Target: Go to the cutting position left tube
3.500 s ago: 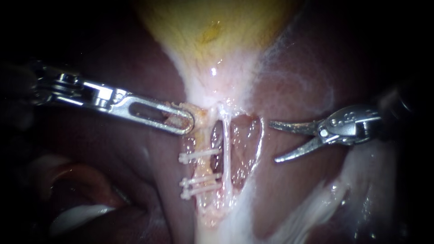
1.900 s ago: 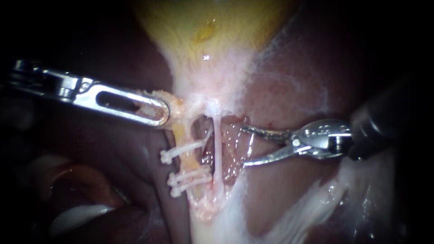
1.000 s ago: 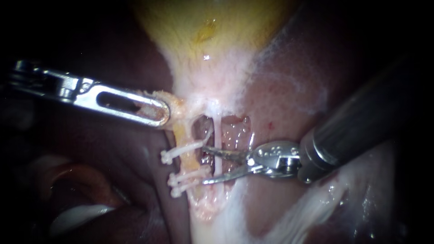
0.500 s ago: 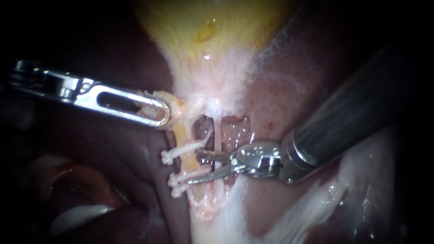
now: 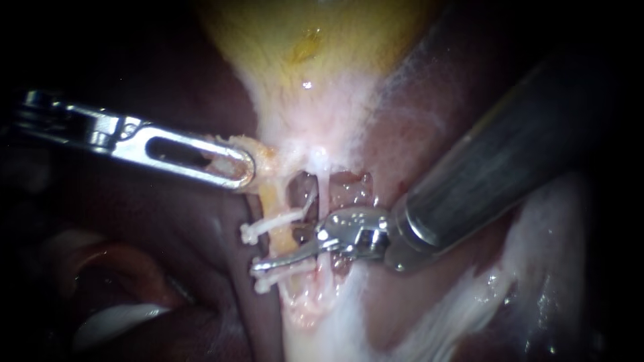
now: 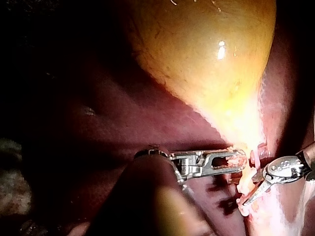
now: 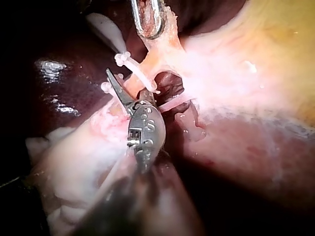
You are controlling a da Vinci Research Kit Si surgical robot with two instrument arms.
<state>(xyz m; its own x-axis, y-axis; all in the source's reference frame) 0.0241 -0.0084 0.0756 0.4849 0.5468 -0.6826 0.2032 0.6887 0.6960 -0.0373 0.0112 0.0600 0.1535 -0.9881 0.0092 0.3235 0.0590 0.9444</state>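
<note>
We find our left instrument (image 5: pixel 240 167) with its jaws closed on a tag of tissue (image 5: pixel 265 155) at the neck of the gallbladder (image 5: pixel 315 53), held out over the liver (image 5: pixel 174 228). The left tube (image 5: pixel 270 201), yellowish, runs down from that grip and carries one upper clip (image 5: pixel 268 226) and two lower clips (image 5: pixel 290 271). Our right instrument (image 5: pixel 278 249) reaches across the thin white right tube (image 5: pixel 322 191). Its jaws stand slightly apart and hold nothing. The left tube lies between them, in the gap between the upper clip and the lower clips. The upper blade is partly hidden.
</note>
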